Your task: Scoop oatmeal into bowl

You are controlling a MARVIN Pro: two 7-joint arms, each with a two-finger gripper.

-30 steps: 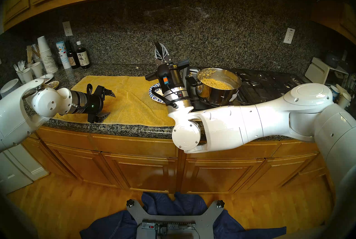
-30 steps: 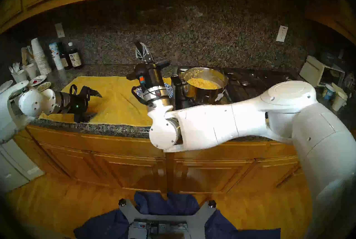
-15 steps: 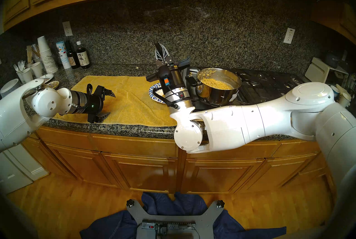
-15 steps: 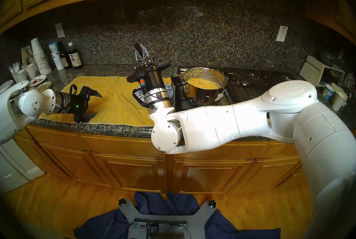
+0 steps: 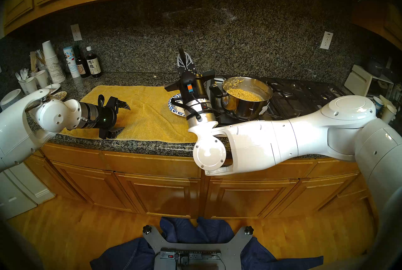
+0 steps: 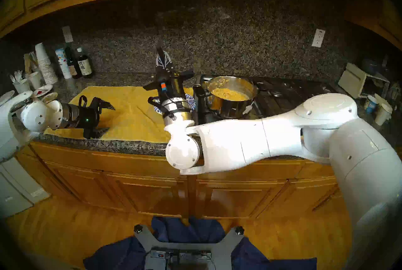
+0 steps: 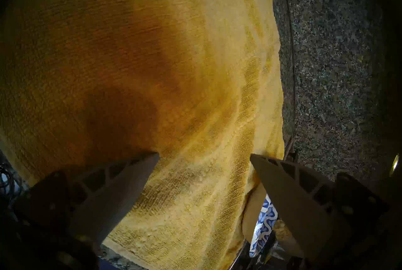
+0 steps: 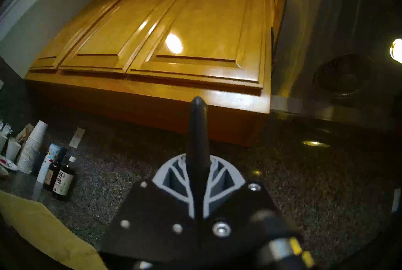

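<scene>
pointing its tightly closed right end effector point(image 5: 184, 60) up around a slim black utensil handle point(image 8: 197, 132), the robot sits between scoops, oatmeal point(image 5: 243, 94) in the shiny steel pot point(image 5: 245, 108), blue-and-white patterned paper bowl point(image 5: 174, 107) just beside it on the counter point(image 5: 130, 77), left end effector point(image 5: 121, 118) open and empty, so dipping into the pot looks next.
</scene>
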